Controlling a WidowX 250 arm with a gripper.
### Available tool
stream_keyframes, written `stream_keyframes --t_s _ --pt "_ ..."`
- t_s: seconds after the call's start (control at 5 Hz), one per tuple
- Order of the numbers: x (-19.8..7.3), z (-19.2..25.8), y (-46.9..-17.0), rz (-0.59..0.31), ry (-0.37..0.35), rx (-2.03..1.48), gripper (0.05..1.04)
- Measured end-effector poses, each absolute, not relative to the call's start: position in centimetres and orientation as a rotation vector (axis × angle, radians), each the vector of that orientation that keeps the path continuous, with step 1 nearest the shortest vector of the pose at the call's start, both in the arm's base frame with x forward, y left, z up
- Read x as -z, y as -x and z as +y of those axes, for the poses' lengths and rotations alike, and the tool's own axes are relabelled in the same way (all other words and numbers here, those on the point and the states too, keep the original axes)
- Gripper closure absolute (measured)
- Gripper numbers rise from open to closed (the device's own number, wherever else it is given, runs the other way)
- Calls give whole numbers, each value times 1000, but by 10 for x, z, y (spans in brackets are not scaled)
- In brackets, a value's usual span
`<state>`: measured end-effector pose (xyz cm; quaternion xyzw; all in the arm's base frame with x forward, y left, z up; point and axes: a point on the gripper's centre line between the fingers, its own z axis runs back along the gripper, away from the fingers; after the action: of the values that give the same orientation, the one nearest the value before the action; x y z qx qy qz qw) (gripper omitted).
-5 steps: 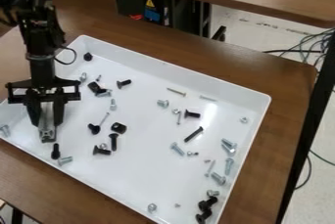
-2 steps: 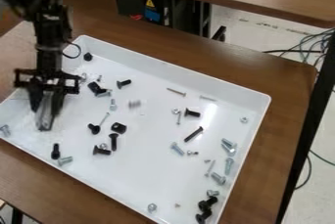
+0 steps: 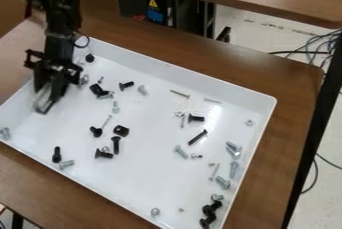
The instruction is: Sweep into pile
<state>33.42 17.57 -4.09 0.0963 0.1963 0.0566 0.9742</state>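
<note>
In the camera view, the gripper [image 3: 47, 92] has been moved up toward the tray's upper-left side, and a silver bolt [image 3: 142, 90] has been shifted nearer the tray's upper edge. A pale grey piece [image 3: 44, 104] is held clamped between the fingers, tilted. Loose screws [image 3: 116, 145] are scattered across the white tray [image 3: 143, 175], with black bolts [image 3: 211, 208] bunched in its lower-right corner

glossy white plastic tray [image 3: 150, 183], shiny metal bolts [image 3: 223, 182]
</note>
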Motion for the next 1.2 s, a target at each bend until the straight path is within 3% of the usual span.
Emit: stream_keyframes --t_s 0.2,0.4,0.6,1.0,1.2 --pt "42 165 -364 389 -224 107 730" --pt "46 151 -371 372 -196 247 730" --pt "47 135 -374 313 -190 298 730" --pt "47 49 -369 268 -112 497 731" --pt "50 15 -365 204 -68 532 731"
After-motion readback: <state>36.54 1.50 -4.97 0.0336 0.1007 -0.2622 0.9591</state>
